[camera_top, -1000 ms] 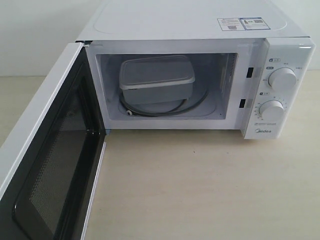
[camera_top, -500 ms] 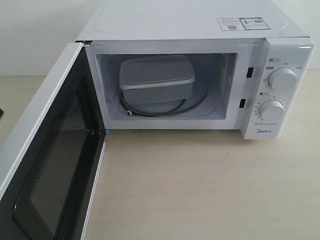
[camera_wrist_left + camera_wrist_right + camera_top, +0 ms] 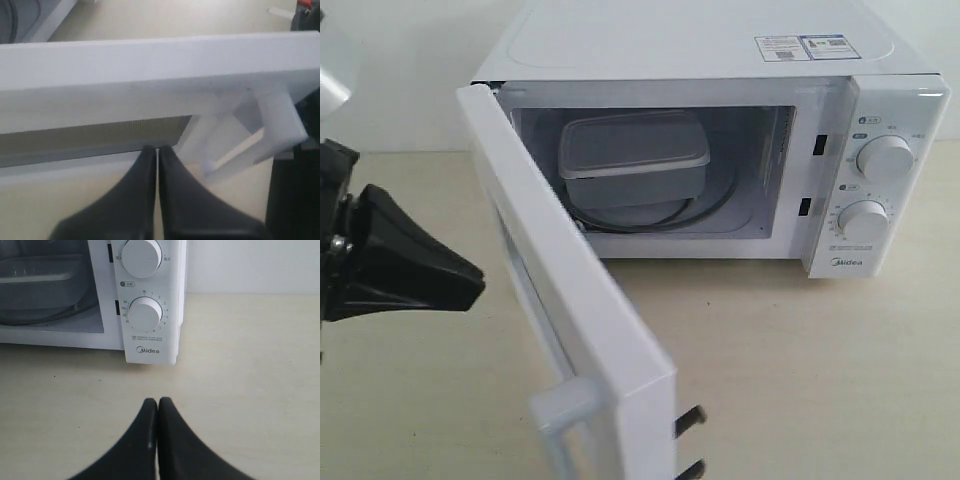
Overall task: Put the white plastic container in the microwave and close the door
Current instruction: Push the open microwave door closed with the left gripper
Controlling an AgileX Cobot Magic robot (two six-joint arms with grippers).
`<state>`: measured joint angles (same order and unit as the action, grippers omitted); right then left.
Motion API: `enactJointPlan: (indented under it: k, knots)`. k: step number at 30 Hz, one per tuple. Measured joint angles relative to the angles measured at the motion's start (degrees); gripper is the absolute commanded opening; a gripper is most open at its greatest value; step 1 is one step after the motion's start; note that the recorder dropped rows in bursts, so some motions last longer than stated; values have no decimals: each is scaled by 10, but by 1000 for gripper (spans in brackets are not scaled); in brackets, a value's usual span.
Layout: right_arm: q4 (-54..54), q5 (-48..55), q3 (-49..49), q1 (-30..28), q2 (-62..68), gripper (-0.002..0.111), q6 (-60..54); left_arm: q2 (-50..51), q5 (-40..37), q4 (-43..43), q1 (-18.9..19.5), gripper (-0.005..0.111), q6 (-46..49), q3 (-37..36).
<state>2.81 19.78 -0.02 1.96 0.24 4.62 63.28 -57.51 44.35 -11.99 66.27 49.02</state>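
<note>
On the pale table (image 3: 800, 380), the white plastic container (image 3: 635, 150) is sitting inside the microwave (image 3: 700, 40). The door (image 3: 570, 290) is standing half open, the clenched left gripper (image 3: 157, 149) hovering beside its outer face, the right gripper (image 3: 158, 401) clenched empty.

Microwave (image 3: 700, 40) smooth glossy white; container (image 3: 635, 150) translucent plastic; table (image 3: 800, 380) matt.

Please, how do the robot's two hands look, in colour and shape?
The left hand and right hand look alike: matte black, each with two broad fingers that curve and taper to rounded tips. No markings or cables show on them.
</note>
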Motion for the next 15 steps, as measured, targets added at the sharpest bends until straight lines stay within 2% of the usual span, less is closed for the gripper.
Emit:
enactJointPlan:
  k: [3,7,15]
  knots:
    - [0,0,0,0,0,0,0,30,67,62,-17,4,26,0]
    - [0,0,0,0,0,0,0,74,170,189,-33,4,90,0]
    - [0,0,0,0,0,0,1,152,239,459,-44,4,271,0]
